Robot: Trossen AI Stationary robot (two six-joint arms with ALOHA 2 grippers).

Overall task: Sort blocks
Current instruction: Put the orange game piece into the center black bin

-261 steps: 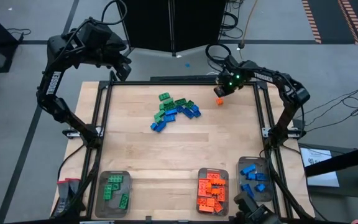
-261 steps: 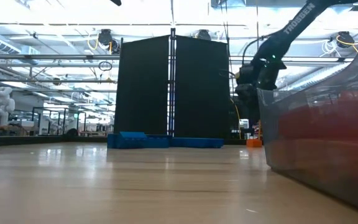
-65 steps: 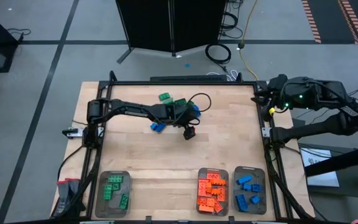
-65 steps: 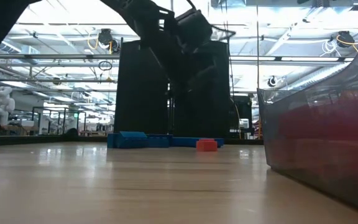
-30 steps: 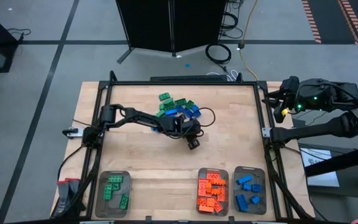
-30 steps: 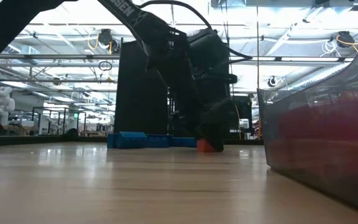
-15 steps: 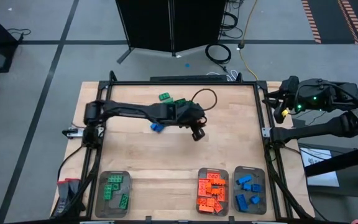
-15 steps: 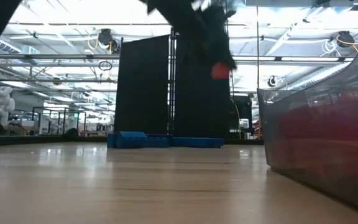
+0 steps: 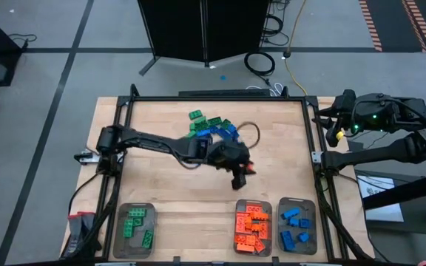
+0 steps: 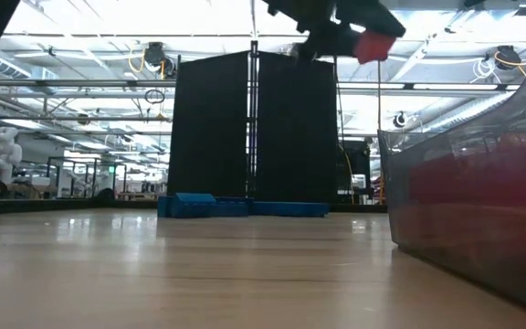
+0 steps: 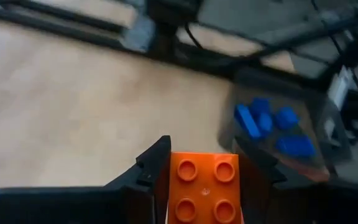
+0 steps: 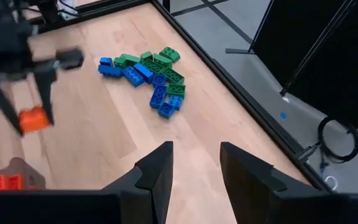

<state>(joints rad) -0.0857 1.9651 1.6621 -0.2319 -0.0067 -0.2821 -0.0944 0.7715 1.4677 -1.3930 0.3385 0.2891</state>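
**Orange brick in the air, short of the orange tray**

Your left gripper [image 9: 243, 172] is pinching one orange block [image 11: 204, 188] above the table, and the orange tray [image 9: 253, 228] lies just ahead of it toward the near edge, so carry the block that way before letting go. The block is squarish, four studs showing, with no clear long axis. Your right gripper [image 12: 194, 163] waits off the table's far right corner, well away from that tray, fingers parted on nothing. There are three trays: green [image 9: 137, 230], orange and blue [image 9: 296, 225]. A heap of green and blue blocks [image 9: 211, 128], too tangled to count exactly, remains beyond the left gripper.
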